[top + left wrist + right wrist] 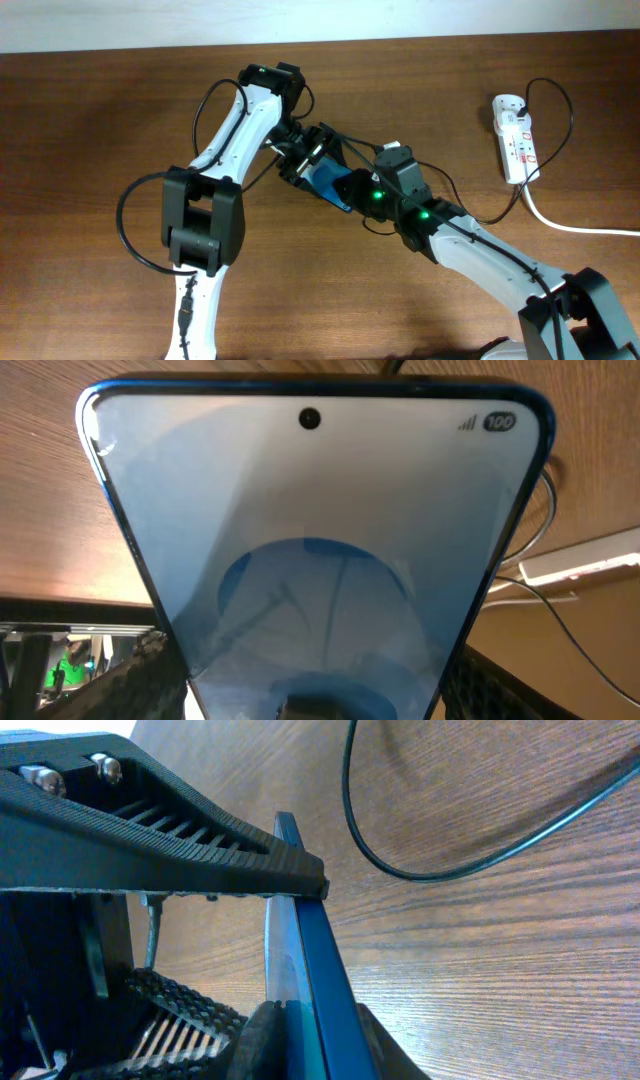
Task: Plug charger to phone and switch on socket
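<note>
The phone (328,184), with a blue screen and dark frame, is held above the table between both grippers. My left gripper (305,160) is shut on its sides; in the left wrist view the phone (320,530) fills the frame between the left gripper's fingers (320,685). My right gripper (358,192) is closing on the phone's other end; the right wrist view shows the phone edge-on (315,960) between the right gripper's pads (310,1045). The thin black charger cable (565,125) loops from the white socket (515,140) toward the arms, and also shows in the right wrist view (400,870). Its plug tip is hidden.
The socket's thick white cord (575,226) runs off the right edge. The socket also shows in the left wrist view (590,560). The left gripper's black ribbed finger (150,830) crosses the right wrist view. Bare wooden table (90,120) lies to the left.
</note>
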